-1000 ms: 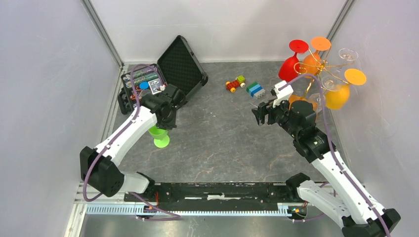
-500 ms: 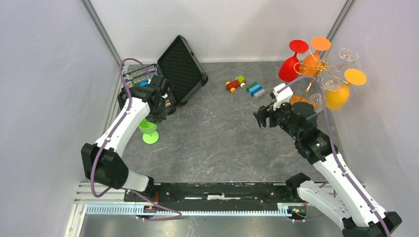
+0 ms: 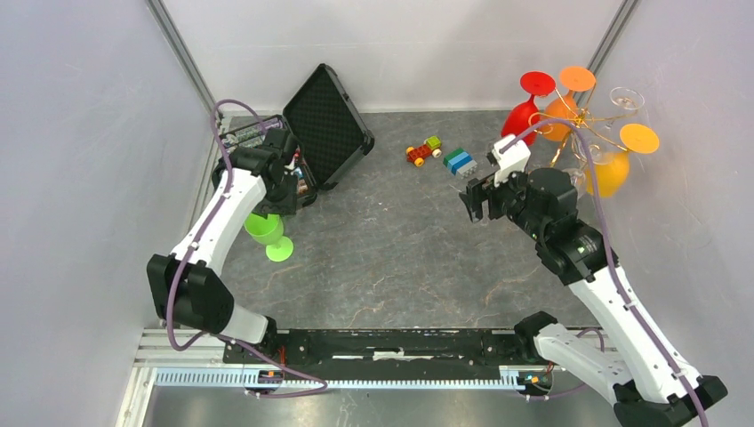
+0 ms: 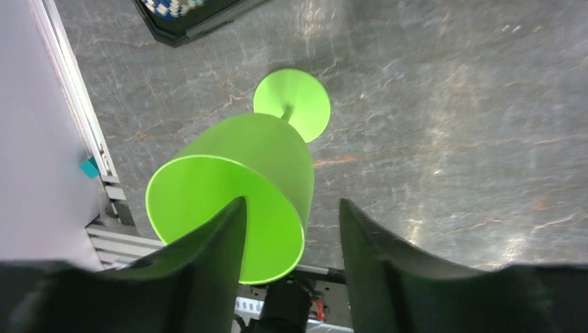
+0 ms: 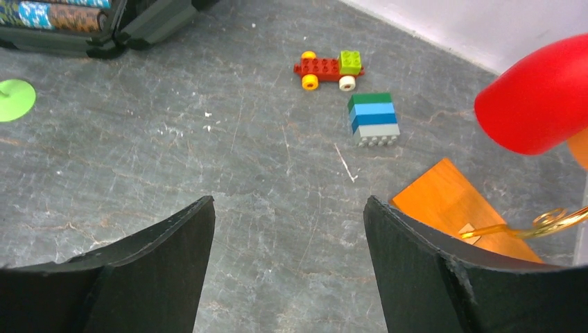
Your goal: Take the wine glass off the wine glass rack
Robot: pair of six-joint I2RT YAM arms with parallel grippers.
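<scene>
The green wine glass [image 4: 256,159] stands on the tabletop [image 3: 391,258] at the left, its bowl wall between the parted fingers of the left claw [image 4: 292,208]. The right claw [image 5: 288,208] gapes wide and empty. Red [image 3: 520,120], orange and clear glasses hang on the wine glass rack [image 5: 451,198], and the open black case [image 3: 329,111] holds coloured packs.

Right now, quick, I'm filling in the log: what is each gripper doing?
Left gripper: open, fingers either side of the wall of the green glass, not pinching it.
Right gripper: open, holding nothing.
</scene>
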